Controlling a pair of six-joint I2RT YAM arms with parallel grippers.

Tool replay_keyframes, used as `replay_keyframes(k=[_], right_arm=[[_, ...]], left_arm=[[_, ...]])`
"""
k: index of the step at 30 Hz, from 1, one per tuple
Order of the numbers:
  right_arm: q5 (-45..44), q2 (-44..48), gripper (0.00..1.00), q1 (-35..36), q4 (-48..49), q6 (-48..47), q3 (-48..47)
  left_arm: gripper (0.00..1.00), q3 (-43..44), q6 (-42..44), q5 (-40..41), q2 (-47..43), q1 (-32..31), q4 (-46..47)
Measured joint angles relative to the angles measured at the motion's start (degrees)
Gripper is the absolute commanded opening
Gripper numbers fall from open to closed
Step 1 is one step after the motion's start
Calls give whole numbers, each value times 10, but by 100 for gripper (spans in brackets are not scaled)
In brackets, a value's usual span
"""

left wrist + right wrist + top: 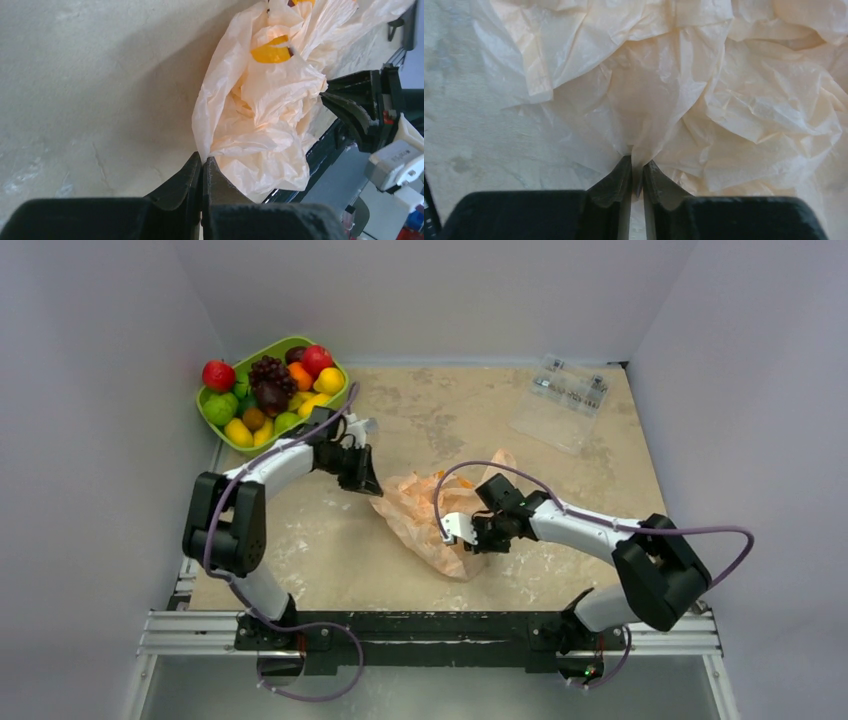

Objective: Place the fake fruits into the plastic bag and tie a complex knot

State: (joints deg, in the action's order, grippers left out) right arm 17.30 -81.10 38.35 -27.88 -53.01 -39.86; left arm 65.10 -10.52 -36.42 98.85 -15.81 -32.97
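Observation:
The peach-orange plastic bag point(425, 510) lies crumpled on the table between my arms. My left gripper point(368, 483) is shut on the bag's upper left edge; in the left wrist view the gripper point(202, 161) pinches a fold of the bag point(265, 100). My right gripper point(478, 536) is shut on the bag's right side; in the right wrist view the gripper point(637, 165) pinches a fold of the film point(664, 90). The fake fruits point(272, 390), with a dark grape bunch point(268, 375), sit in the lime-green tray point(251, 353) at the back left. One red fruit point(218, 374) lies at the edge of the tray. No knot shows.
An open clear plastic compartment box lies at the back right. Grey walls enclose the table on three sides. A black rail point(430, 625) runs along the near edge.

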Motion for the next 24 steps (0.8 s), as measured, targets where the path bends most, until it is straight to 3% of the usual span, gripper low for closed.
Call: replay_keyframes(k=[2,7,9,10,11,13,18,24], right_arm=[[-9,-8,0,0,8,-4,-6],[-18,-5,3,-34,27,-24,-3],[-19,3,26,-68,21,-30,-3],[-17,12,47,-81,10,-33,-5],[-13,21,61,-89,-7,-33,-11],[6,51,75,-99,-56,-26,-35],[108,111,77,-97,-106,44,-168],[199,121,81,-97,-21,196,-267]], left_arm=[[0,-46,-9,-32,-35,30,42],[0,-115,-35,-116,-145,61,137],[0,-116,-26,-136,-175,65,152],[0,-116,-12,-147,-190,66,157],[0,-116,5,-156,-205,66,158],[0,-116,41,-171,-227,63,158],[0,-117,88,-184,-252,44,163],[0,-117,148,-185,-285,-11,153]])
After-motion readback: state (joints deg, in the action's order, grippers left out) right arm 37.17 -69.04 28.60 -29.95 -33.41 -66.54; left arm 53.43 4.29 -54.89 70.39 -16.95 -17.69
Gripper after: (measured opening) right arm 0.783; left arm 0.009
